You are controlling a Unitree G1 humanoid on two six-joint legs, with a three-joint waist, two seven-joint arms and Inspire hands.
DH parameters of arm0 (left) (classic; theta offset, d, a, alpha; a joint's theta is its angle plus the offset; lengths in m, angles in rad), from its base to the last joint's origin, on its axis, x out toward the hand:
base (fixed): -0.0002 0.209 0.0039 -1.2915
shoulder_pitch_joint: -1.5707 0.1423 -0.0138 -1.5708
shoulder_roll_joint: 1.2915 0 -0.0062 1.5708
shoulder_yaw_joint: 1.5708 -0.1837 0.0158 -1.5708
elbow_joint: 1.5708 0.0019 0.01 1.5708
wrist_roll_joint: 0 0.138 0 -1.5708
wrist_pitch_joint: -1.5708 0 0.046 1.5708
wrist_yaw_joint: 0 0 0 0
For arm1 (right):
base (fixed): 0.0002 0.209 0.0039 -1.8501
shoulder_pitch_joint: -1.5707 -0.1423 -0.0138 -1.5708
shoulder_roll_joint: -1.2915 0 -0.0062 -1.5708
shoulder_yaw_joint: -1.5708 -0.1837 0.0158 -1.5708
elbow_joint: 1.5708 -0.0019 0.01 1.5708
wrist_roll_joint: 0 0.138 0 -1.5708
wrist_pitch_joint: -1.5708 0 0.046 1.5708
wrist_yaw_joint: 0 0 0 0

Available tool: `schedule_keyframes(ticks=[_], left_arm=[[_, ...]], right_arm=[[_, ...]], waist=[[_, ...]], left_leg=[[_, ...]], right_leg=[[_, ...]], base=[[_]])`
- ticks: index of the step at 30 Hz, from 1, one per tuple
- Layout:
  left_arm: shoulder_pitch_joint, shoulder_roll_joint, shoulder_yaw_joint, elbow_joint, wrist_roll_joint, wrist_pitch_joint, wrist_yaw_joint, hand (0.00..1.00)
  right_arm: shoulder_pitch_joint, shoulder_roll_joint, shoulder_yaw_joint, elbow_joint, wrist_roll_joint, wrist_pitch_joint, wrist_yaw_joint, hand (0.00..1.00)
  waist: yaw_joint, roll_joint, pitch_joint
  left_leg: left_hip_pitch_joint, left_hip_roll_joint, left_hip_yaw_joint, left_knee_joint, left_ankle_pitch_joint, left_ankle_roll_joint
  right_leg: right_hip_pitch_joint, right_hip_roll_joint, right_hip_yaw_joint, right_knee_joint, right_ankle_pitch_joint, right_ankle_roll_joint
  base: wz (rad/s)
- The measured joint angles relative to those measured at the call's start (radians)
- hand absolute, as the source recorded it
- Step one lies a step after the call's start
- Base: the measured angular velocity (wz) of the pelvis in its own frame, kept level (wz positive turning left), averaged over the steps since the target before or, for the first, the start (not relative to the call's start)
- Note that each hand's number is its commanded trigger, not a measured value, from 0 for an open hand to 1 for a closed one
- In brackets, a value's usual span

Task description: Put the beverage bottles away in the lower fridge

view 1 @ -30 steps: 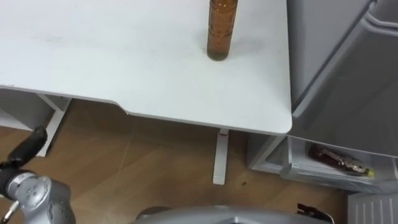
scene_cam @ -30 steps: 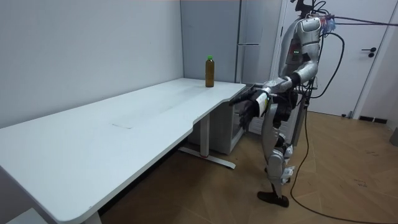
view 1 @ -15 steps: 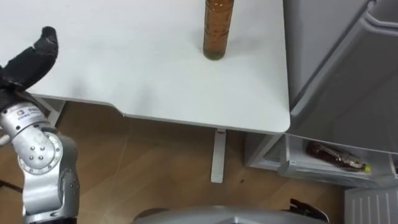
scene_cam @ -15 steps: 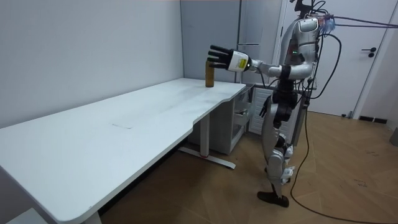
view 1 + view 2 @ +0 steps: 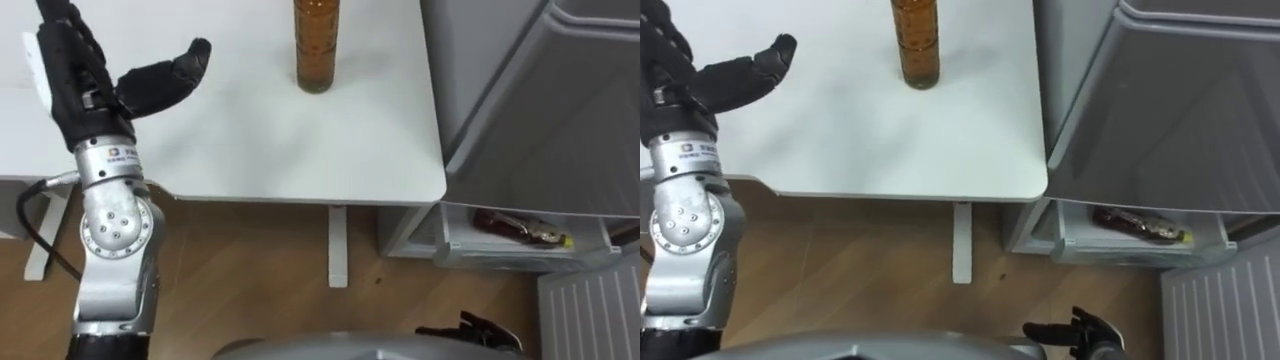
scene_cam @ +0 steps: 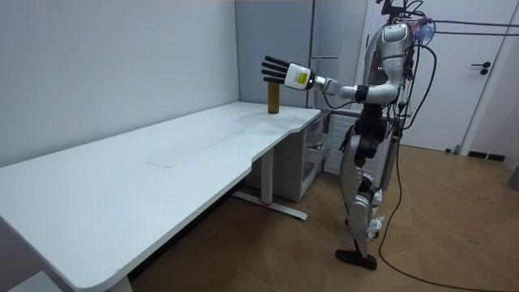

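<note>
The table [image 5: 300,140] lies before the robot, with the fridge [image 5: 520,90] just beside its right edge. A bottle [image 5: 317,45] stands upright on the table, toward its far right part. The left hand [image 5: 100,75] hangs above the table, left of the bottle and apart from it. Below table level, at the foot of the fridge, a drawer [image 5: 500,258] stands open, and a second bottle [image 5: 518,229] lies on its side in it. The right hand [image 5: 1080,335] is low, close to the robot's body, in front of the drawer.
</note>
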Motion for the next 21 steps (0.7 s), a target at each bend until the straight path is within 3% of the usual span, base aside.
schedule_keyframes(ticks=[5, 7, 11, 15, 21], left_arm=[[-0.016, -0.001, -0.029, 0.009, -0.003, 0.028, -0.058, 0.00], [-0.050, 0.000, -0.028, 0.035, -0.003, 0.045, -0.086, 0.00], [-0.080, 0.001, -0.026, 0.052, -0.004, 0.046, -0.104, 0.00], [-0.099, 0.002, -0.017, 0.062, -0.035, 0.048, -0.138, 0.00], [-0.117, 0.016, -0.012, 0.109, -0.130, 0.087, -0.161, 0.00]], right_arm=[[0.003, -0.001, 0.002, -0.012, -0.001, 0.002, 0.000, 0.00], [0.002, -0.001, 0.000, -0.009, 0.000, 0.001, 0.000, 0.00], [0.001, -0.001, -0.002, -0.011, 0.001, -0.001, 0.005, 0.00], [0.002, -0.001, -0.018, -0.006, 0.002, 0.002, 0.010, 0.00], [0.007, 0.003, -0.051, -0.016, 0.000, 0.019, 0.013, 0.00]], waist=[[-0.003, 0.002, -0.0017], [-0.009, 0.003, -0.0027], [-0.027, 0.006, -0.0047], [-0.030, 0.012, -0.0080], [-0.037, 0.012, -0.0079]], left_leg=[[-0.001, 0.005, 0.025, 0.000, 0.000, 0.000], [-0.001, 0.006, 0.032, -0.002, 0.000, 0.000], [0.002, 0.010, 0.050, -0.004, 0.000, 0.000], [0.026, 0.014, 0.064, -0.029, 0.000, 0.000], [0.049, 0.018, 0.105, -0.040, 0.000, 0.000]], right_leg=[[-0.019, 0.002, 0.027, 0.003, 0.002, -0.001], [-0.025, 0.004, 0.039, 0.003, 0.005, -0.002], [-0.031, 0.006, 0.058, 0.001, 0.009, -0.003], [-0.031, 0.013, 0.090, 0.001, 0.010, -0.004], [-0.032, 0.016, 0.121, 0.001, 0.011, -0.004]], base=[[-0.14], [-0.14], [-0.16], [-0.21], [-0.16]])
